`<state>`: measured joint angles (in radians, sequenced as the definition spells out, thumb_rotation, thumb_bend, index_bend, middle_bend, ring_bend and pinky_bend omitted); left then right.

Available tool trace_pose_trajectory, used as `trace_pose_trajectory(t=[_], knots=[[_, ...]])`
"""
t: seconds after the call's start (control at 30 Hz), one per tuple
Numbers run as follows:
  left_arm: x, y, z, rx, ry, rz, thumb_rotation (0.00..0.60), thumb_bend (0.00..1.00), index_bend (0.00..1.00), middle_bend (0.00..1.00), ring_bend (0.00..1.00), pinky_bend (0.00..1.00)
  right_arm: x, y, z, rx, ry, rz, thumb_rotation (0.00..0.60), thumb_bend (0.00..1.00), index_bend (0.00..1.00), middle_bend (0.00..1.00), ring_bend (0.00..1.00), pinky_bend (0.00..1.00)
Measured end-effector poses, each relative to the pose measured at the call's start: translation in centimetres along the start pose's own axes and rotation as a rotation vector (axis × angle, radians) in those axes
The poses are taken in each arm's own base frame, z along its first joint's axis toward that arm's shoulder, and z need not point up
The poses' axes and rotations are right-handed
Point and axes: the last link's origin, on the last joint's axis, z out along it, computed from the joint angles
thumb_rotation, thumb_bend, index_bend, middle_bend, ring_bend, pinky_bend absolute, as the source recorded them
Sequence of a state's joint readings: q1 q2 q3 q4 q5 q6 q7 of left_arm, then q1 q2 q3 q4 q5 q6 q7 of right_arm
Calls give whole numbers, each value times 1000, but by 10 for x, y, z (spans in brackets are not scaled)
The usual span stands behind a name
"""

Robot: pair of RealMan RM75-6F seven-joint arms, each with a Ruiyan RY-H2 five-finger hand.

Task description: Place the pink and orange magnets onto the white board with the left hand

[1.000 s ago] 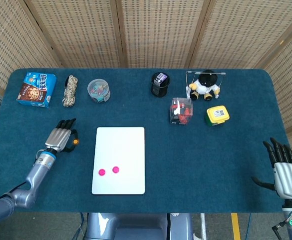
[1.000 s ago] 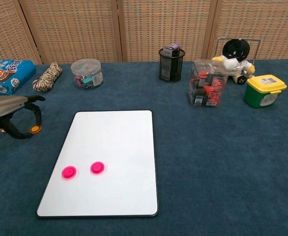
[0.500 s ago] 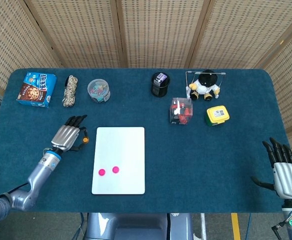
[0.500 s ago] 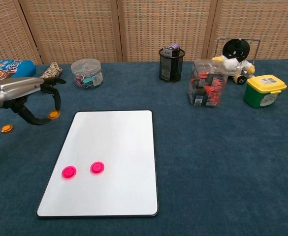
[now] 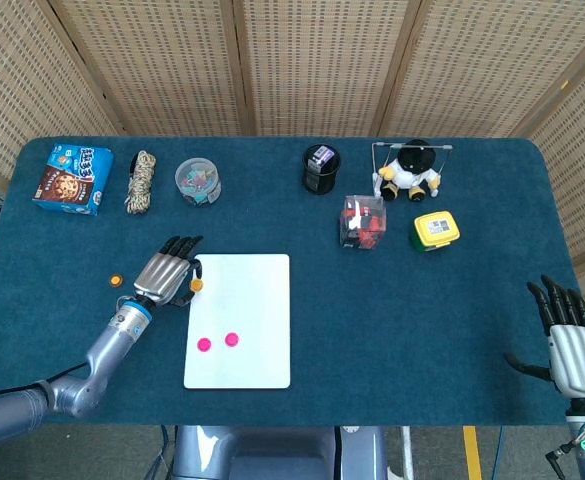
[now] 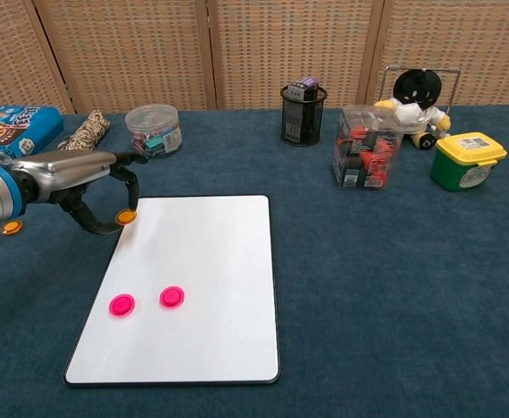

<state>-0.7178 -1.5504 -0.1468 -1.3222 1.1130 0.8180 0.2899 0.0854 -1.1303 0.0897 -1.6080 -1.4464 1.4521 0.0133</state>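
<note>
The white board [image 5: 242, 330] [image 6: 202, 270] lies flat in front of me, with two pink magnets [image 5: 204, 344] [image 5: 232, 339] [image 6: 122, 305] [image 6: 172, 296] on its near left part. My left hand [image 5: 165, 273] [image 6: 89, 187] hovers at the board's far left corner and pinches an orange magnet [image 5: 196, 284] [image 6: 127, 217] between thumb and finger. A second orange magnet [image 5: 116, 280] [image 6: 11, 227] lies on the blue cloth to the left. My right hand [image 5: 572, 345] rests open at the table's right edge, holding nothing.
Along the back stand a blue snack box [image 5: 73, 179], a rope bundle [image 5: 142, 181], a clear jar [image 5: 198, 182], a black pen cup [image 5: 321, 168], a clear box of red items [image 5: 362, 221], a toy on a swing [image 5: 410, 170] and a yellow-green box [image 5: 435, 230].
My left hand has carried one orange magnet rightward from the cloth to the board's left edge. The other orange magnet stays where it was. The right hand has not moved.
</note>
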Motion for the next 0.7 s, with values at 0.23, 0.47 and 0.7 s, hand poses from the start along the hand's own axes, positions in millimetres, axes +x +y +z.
trace_pose_trajectory(t=[0.23,0.47,0.7], knots=[[-1,1,-1,6,-7,-5,600,313,144,0,0,0,0,0,0,-2,1,1,600,0,0,0,0,0],[6,-15,-5,38,11,-17,600,320,146,0,0,0,0,0,0,-1,2,0,600,0,0,0,0,0],[-1,-61,-28,130,4,-21,600,328,283,0,0,0,0,0,-1,-2,1,0,600,0,0,0,0,0]])
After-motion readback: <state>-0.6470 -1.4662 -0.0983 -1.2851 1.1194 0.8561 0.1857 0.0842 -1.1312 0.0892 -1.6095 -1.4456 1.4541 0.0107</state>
